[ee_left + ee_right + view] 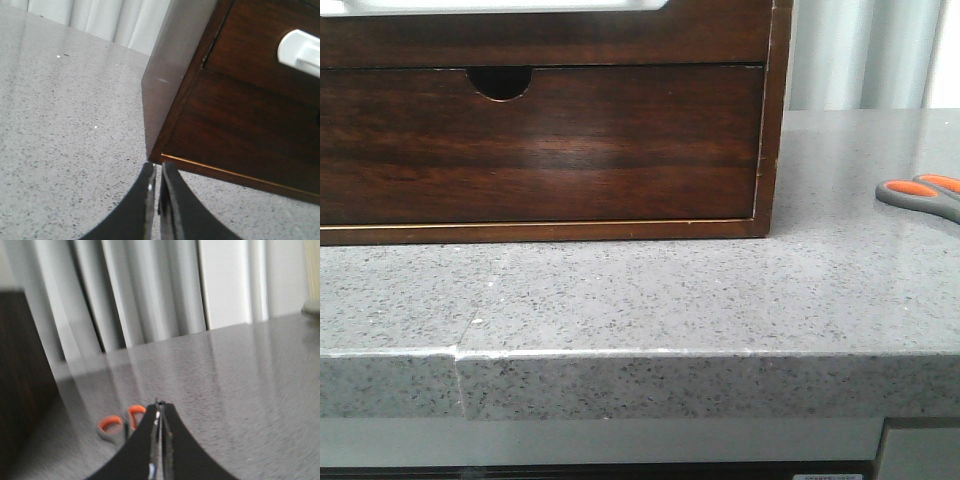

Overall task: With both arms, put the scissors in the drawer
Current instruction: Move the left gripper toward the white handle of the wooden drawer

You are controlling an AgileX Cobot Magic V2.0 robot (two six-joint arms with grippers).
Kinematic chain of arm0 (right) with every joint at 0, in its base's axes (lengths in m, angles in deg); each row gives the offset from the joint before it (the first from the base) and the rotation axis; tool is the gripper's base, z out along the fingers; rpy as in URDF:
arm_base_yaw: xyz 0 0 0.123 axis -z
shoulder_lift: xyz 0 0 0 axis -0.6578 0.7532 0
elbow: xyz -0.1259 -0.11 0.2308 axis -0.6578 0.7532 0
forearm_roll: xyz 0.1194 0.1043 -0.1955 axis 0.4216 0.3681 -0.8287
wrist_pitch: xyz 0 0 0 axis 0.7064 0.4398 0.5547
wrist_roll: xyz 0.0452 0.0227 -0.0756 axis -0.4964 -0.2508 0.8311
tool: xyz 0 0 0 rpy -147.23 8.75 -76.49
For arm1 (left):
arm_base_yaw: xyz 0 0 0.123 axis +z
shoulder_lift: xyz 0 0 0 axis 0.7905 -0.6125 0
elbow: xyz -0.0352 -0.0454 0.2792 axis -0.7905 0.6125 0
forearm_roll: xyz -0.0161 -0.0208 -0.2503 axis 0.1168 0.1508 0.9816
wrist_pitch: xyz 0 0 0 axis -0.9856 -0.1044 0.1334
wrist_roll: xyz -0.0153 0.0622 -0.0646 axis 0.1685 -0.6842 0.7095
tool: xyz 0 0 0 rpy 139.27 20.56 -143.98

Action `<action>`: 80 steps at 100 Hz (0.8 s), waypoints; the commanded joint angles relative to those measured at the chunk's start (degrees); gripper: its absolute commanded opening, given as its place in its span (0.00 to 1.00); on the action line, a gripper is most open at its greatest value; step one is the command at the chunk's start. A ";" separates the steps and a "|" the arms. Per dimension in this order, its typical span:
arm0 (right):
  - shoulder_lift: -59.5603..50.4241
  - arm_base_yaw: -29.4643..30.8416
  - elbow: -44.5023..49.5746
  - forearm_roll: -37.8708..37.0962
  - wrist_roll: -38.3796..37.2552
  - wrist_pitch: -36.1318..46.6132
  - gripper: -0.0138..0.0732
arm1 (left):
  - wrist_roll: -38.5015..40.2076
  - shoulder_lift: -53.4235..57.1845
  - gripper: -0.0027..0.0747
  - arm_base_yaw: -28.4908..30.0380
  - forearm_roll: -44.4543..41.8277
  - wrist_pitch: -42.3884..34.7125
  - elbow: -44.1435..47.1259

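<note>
Both end effectors closed, empty: left end effector [156, 172], right end effector [161, 407]. We should open right, approach scissors [923, 195] handles squarely.

The scissors [925, 194] lie on the counter [640, 290], right of the cabinet [772, 120].

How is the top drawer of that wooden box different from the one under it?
The upper drawer carries a white handle; the lower drawer has none, only a half-round finger notch cut in its top edge. The lower drawer's front is cut off at the left in the front view; the upper drawer's is mostly cropped. Both are shut, dark reddish-brown glossy wood.
</note>
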 commanded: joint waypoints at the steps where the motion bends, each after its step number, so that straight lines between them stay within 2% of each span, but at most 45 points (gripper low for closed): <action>1: 1.00 0.34 1.70 13.34 -0.29 5.60 0.10 | -0.07 1.75 0.01 -0.52 3.83 -5.02 1.14; 7: 1.00 0.34 1.59 19.96 -0.29 5.70 0.10 | -0.07 1.75 0.01 -0.52 5.59 -5.51 1.14; 12: 1.00 0.34 1.59 21.73 -0.29 5.70 0.10 | -0.07 1.75 0.01 -0.52 8.26 -6.77 1.14; 36: 1.00 0.34 0.95 21.85 -0.29 3.77 0.10 | -0.07 1.75 0.01 -0.52 13.29 -8.81 1.14; 53: 1.00 0.34 -3.36 21.62 -0.03 -7.25 0.10 | -0.07 1.58 0.01 -0.52 14.45 -6.66 -0.25; 80: 2.29 0.34 -13.41 21.37 17.82 -20.19 0.09 | -0.07 -7.07 0.01 -0.52 11.83 -1.50 -7.58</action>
